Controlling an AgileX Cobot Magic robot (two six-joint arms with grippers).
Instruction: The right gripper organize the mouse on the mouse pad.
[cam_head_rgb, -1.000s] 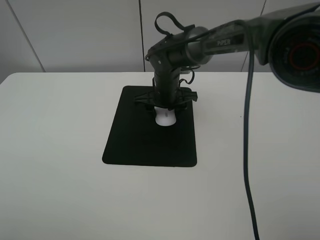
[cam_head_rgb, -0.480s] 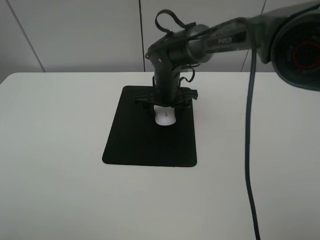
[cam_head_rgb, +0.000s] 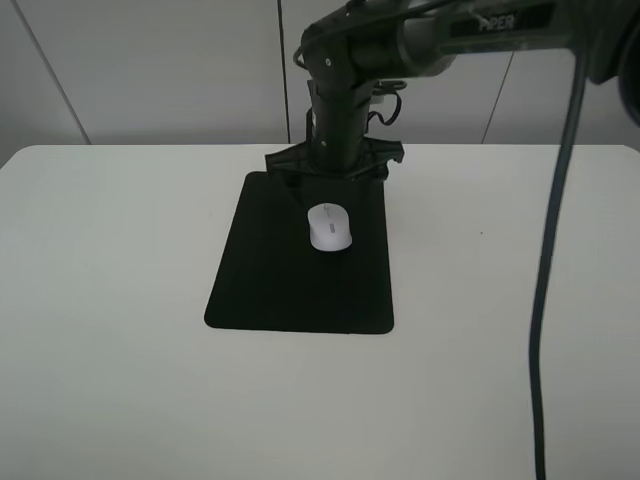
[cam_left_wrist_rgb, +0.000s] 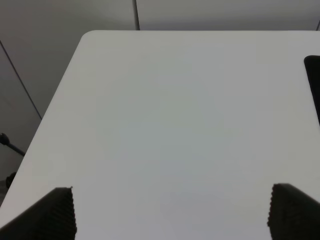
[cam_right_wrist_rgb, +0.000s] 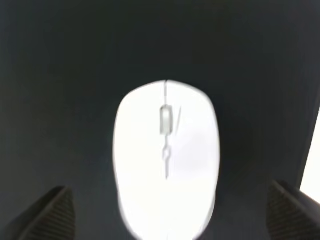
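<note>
The white mouse (cam_head_rgb: 330, 228) lies on the black mouse pad (cam_head_rgb: 290, 285), in the pad's far right part, with nothing touching it. My right gripper (cam_head_rgb: 336, 163) hangs above the mouse, with its jaws spread wide and empty. In the right wrist view the mouse (cam_right_wrist_rgb: 165, 155) fills the middle, its scroll wheel visible, on the pad (cam_right_wrist_rgb: 75, 60), with the fingertips (cam_right_wrist_rgb: 52, 215) apart at either side. My left gripper (cam_left_wrist_rgb: 170, 215) is open and empty over bare table.
The white table (cam_head_rgb: 120, 250) surrounds the pad on all sides. A black cable (cam_head_rgb: 545, 300) hangs down on the right. The pad's edge (cam_left_wrist_rgb: 315, 80) shows in the left wrist view. A grey wall stands behind the table.
My right gripper has risen from around the mouse. The mouse stays in place on the pad and now shows fully.
</note>
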